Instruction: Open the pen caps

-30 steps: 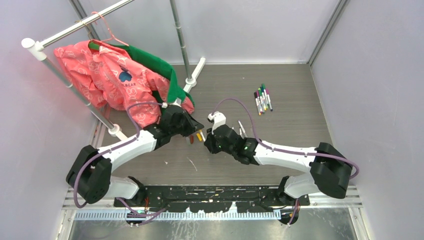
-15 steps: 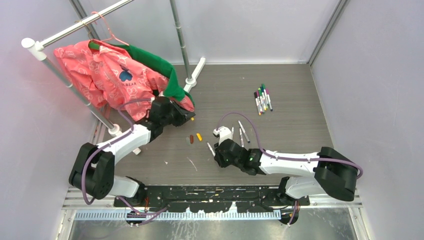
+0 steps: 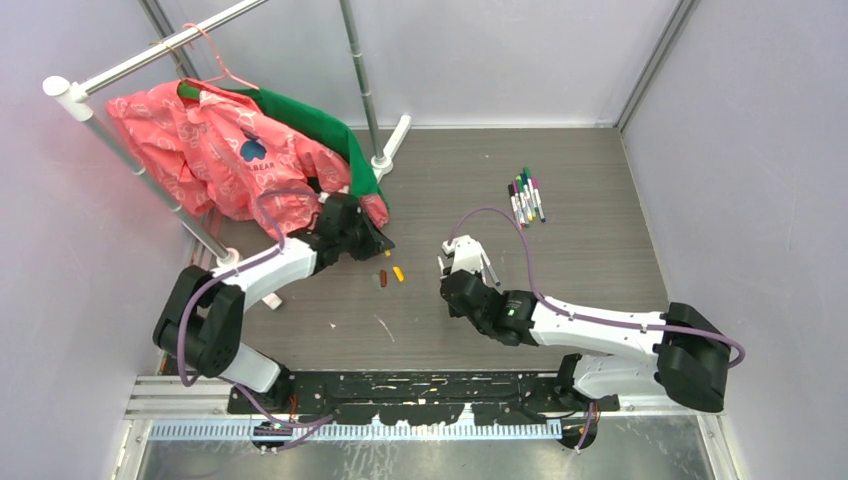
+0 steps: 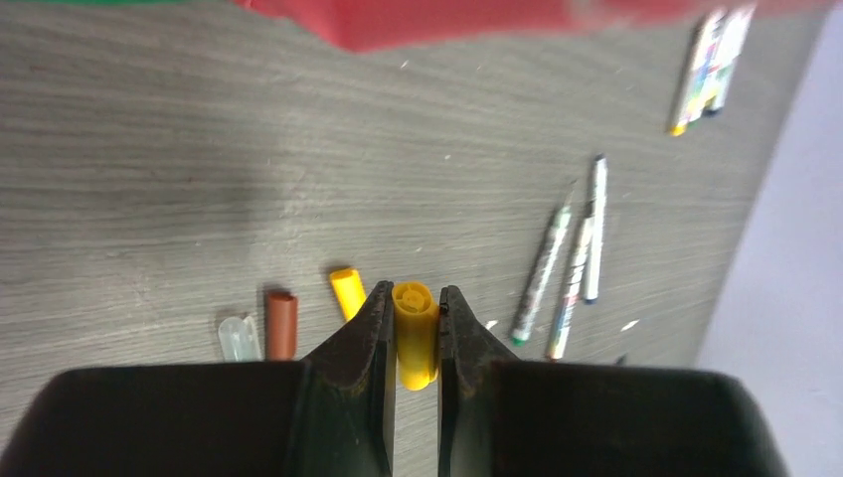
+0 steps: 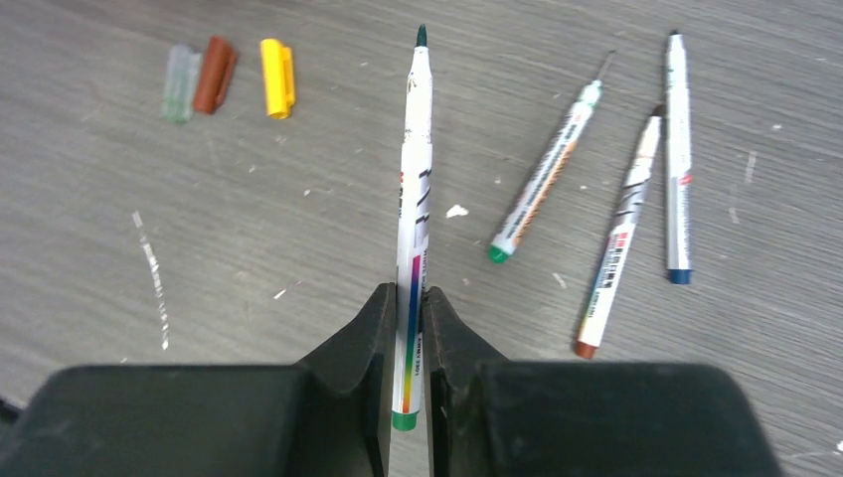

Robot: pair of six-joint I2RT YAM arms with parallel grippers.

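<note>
The left claw [image 4: 415,296] pinches a yellow cap [image 4: 415,348] over the desk [image 4: 149,199]. Three loose caps [image 5: 215,74], yellow, brown and clear, lie side by side at eleven o'clock from the right claw [image 5: 403,298]. That claw is clamped on an uncapped green pen [image 5: 416,149]. Three more bare pens [image 5: 545,194] lie at its one o'clock.

Operator: What has moved?
Technician: The left fingers [image 4: 363,338] and right fingers [image 5: 373,338], close together a second ago, have drawn further apart.
Operator: Loads?
Technician: The yellow cap [image 4: 415,333] left between the left fingers, the pen [image 5: 415,169] between the right fingers.
</note>
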